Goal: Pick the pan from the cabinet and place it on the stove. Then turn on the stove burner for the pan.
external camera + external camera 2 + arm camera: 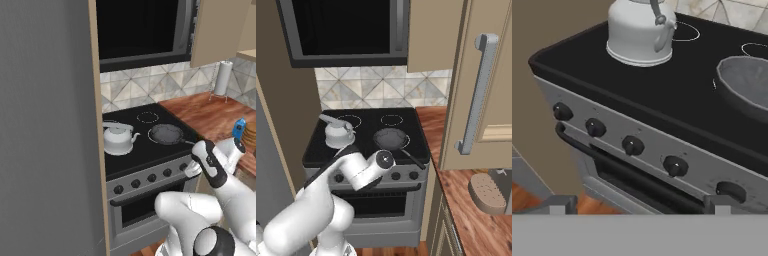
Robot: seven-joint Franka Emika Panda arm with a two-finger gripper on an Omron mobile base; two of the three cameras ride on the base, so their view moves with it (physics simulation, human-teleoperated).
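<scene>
Resting on the front right burner of the stove (150, 131), the dark grey pan (166, 133) sits near the cooktop's front right corner, its thin black handle pointing off toward the right edge. The white kettle (118, 139) stands on the front left burner, well apart from the pan. The gripper (637, 207) hangs just before the row of black knobs (633, 146) on the steel front, fingers spread wide and holding nothing.
</scene>
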